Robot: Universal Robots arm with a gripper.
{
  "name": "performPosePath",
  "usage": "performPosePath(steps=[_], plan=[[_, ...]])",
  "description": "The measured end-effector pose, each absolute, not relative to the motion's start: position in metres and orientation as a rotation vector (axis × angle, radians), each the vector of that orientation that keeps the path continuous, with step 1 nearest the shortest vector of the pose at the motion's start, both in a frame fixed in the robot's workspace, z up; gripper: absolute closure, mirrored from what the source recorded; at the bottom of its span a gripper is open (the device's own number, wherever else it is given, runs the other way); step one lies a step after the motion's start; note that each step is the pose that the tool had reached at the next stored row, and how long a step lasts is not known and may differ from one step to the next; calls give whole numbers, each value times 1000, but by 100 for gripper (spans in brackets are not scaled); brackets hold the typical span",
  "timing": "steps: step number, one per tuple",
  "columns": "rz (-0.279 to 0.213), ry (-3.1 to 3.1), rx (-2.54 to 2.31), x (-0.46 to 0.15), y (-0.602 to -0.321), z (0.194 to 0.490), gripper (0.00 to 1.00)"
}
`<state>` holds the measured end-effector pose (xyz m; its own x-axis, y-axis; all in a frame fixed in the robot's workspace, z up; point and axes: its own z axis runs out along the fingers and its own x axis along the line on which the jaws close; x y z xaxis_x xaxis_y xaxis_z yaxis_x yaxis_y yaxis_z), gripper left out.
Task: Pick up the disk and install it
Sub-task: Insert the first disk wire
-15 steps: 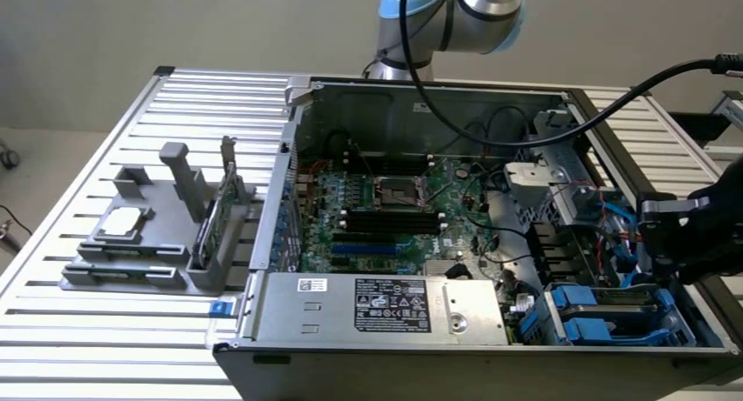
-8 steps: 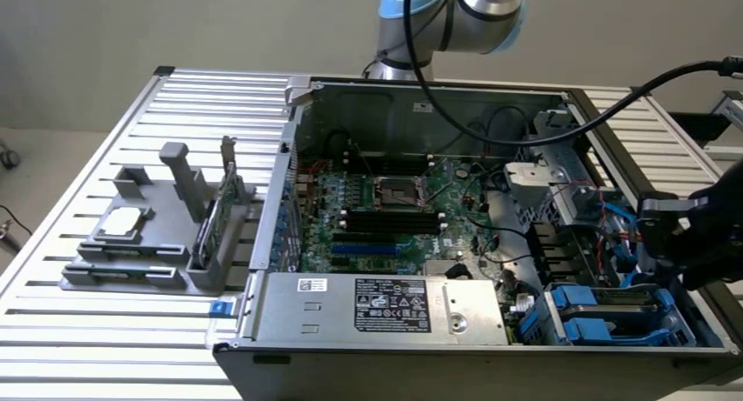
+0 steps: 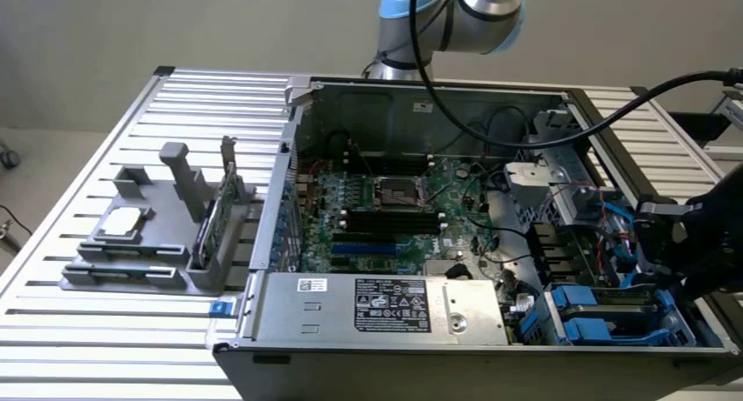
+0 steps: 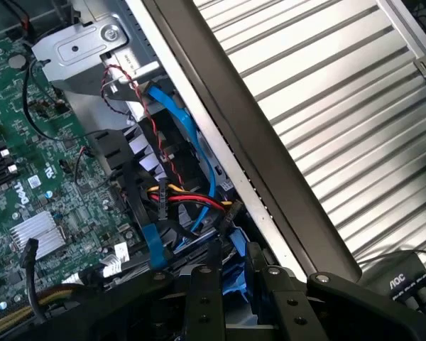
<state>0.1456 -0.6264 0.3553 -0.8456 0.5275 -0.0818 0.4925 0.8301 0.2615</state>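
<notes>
Fingers [image 4: 201, 298] stand over the drive bay [image 3: 679, 318] with a narrow gap between them and blue plastic showing in that gap. Whether they pinch it or hang free I cannot tell. The disk [image 3: 606, 297] seems to be the grey-green slab between blue rails [image 3: 565, 301] in that bay. It sits at the near corner of the case [image 3: 406, 101] on the exterior view's right, just under the gripper [image 3: 673, 270].

Judging by its metal body, the disk is stiff, heavy for its size and smooth-sided. It could slip from a light pinch, and it likely takes knocks badly. The long metal flanks near the middle look like the safest hold. The plastic rails probably flex, and the circuit side and plug end are best left alone.

Its label cannot be made out, and the gripper covers much of its body. Cables [image 4: 181, 202] run beside the bay, and how deep the disk sits is unclear.
</notes>
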Motion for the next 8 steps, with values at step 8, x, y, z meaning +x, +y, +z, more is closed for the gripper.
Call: performPosePath(steps=[8], plan=[[393,2868,867,145,-627,355,73]])
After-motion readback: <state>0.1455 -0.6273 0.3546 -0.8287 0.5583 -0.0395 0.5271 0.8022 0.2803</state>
